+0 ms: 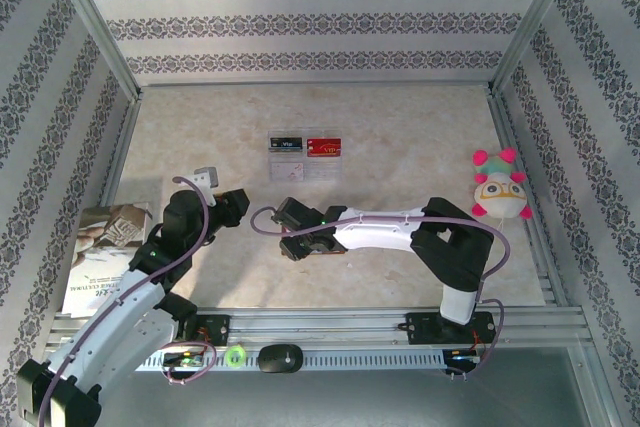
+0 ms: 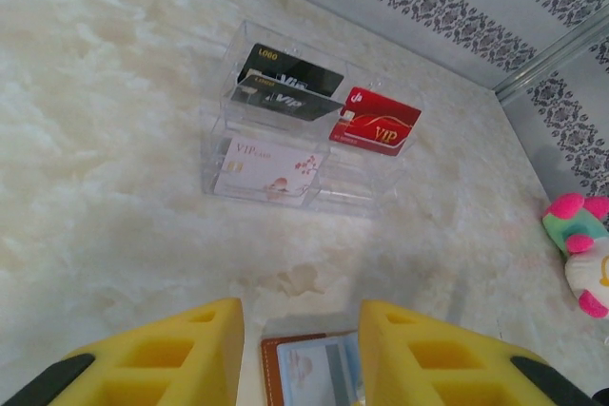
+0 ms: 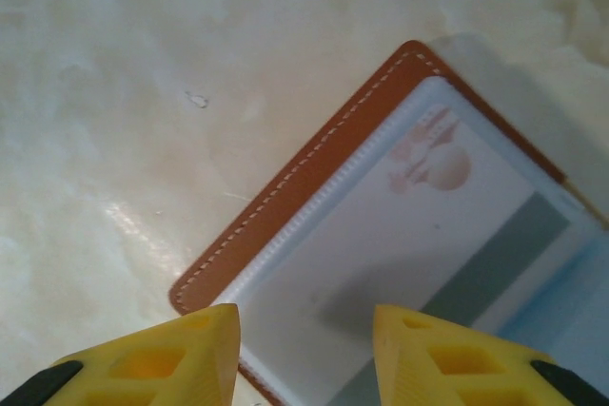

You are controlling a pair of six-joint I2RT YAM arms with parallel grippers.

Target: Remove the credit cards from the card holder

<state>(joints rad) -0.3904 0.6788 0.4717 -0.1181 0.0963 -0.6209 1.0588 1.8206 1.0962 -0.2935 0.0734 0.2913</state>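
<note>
Card holder (image 3: 285,183) lies open under my right gripper (image 3: 303,330), with my left gripper (image 2: 300,330) beside it; both are parted and empty. Its sleeved pale card (image 3: 409,235) looks light, stiff and slick, so I'd pinch an edge. Red card (image 2: 376,121) and black card (image 2: 285,83) rest beyond it.

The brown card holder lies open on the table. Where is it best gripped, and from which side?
Grip the card holder by its stitched brown border near the rounded corner, probably coming low from the bare table side. It lies flat, so only that edge offers purchase; the middle is smooth sleeve over a pale card.
</note>
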